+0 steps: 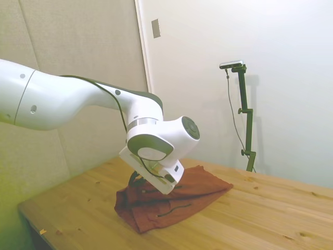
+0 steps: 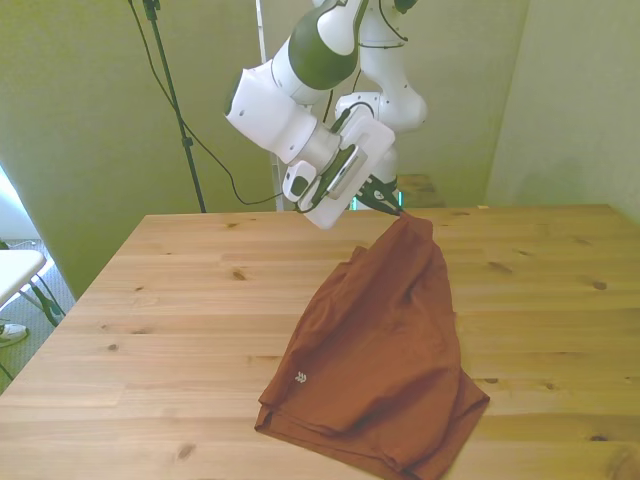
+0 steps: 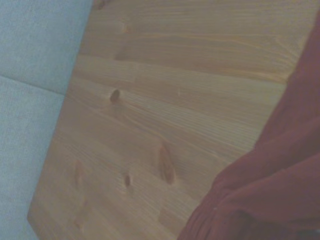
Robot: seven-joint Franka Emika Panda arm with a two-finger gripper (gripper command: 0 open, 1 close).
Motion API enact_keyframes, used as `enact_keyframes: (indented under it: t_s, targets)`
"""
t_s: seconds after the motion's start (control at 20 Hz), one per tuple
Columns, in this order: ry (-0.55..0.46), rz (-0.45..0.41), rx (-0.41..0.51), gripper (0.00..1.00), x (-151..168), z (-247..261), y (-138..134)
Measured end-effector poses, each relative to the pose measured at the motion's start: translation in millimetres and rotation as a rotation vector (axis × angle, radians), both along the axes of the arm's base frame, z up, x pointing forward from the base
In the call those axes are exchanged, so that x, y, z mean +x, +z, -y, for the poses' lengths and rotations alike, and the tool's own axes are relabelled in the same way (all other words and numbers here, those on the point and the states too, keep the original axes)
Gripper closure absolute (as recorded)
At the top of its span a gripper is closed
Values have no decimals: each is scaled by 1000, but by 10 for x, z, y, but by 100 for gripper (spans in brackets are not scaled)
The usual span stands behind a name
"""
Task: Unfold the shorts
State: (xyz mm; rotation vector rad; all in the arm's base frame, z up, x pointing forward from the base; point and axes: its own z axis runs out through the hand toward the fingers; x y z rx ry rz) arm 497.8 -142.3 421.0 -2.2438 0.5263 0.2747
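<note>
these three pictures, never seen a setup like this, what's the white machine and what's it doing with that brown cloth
The white machine is a robot arm with a two-finger claw at its tip. All three pictures show one moment: one camera stands off the table's side, one faces the robot across the table, and one rides on the wrist, looking closely at the wood. On the wooden table lies a pair of rust-brown shorts, still bunched and folded. The claw has pinched one edge of the shorts and holds it raised above the table, while the rest lies on the wood. The job is to unfold them.

Bare table (image 2: 180,300) lies open on the front view's left; the shorts (image 2: 385,340) cover the near-right middle.
</note>
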Motion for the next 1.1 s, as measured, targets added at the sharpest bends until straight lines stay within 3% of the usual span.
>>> enact_keyframes:
  t_s: [0.25,0.3,0.8,1.1]
  targets:
    - [59,9,-1,100,158,-455,143]
    - [73,9,-3,0,189,-546,156]
    - [183,-32,-12,0,651,-1179,-197]
    - [212,-26,7,0,804,-1416,-221]
